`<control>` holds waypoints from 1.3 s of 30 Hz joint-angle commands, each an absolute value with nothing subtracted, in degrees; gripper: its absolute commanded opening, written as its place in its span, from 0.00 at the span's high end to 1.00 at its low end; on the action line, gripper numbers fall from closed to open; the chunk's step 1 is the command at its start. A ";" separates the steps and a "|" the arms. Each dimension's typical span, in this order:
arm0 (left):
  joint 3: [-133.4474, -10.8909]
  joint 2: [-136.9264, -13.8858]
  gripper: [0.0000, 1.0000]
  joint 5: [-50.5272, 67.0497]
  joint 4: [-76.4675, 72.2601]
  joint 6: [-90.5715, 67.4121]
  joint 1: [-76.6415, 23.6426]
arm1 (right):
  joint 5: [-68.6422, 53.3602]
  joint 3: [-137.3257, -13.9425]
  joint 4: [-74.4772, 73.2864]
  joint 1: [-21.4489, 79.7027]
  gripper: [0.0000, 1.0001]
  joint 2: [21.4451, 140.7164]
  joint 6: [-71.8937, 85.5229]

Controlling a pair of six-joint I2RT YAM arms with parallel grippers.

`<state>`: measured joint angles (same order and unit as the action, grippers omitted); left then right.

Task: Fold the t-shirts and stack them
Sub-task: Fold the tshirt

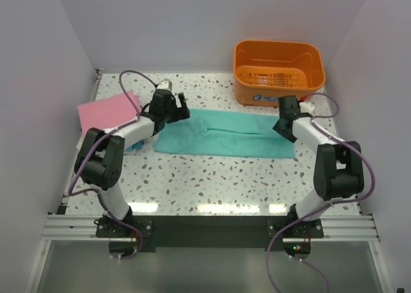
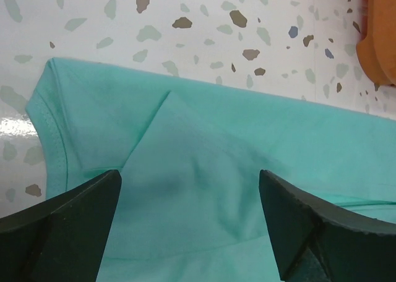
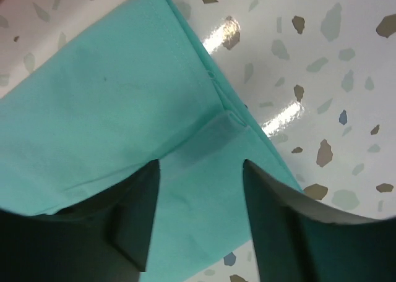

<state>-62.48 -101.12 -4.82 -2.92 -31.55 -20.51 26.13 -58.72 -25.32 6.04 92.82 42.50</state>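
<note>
A teal-green t-shirt (image 1: 225,135) lies folded into a long strip across the middle of the table. My left gripper (image 1: 181,111) is open just above its left end; the left wrist view shows the collar end and a folded-in sleeve (image 2: 204,164) between the spread fingers. My right gripper (image 1: 283,127) is open over the shirt's right end; the right wrist view shows the hem corner with a small fold (image 3: 204,140) between the fingers. A pink shirt (image 1: 106,110) lies folded at the far left. A bit of darker blue-teal cloth (image 1: 133,145) shows under my left arm.
An orange plastic basket (image 1: 278,71) stands at the back right, just behind my right gripper; its edge shows in the left wrist view (image 2: 380,41). White walls close the table on the left, back and right.
</note>
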 commanded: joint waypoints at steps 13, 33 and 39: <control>-55.30 -90.79 0.00 2.20 -7.03 -32.96 -22.67 | 13.82 -56.24 -15.92 5.98 0.01 83.66 28.67; -67.38 -114.76 0.00 0.98 -3.26 -32.26 -21.89 | 6.59 -48.63 -10.72 13.17 0.01 93.36 31.99; -85.12 -125.58 0.00 2.19 2.63 -27.08 -20.04 | 4.32 -35.02 -13.99 28.72 0.01 82.38 46.65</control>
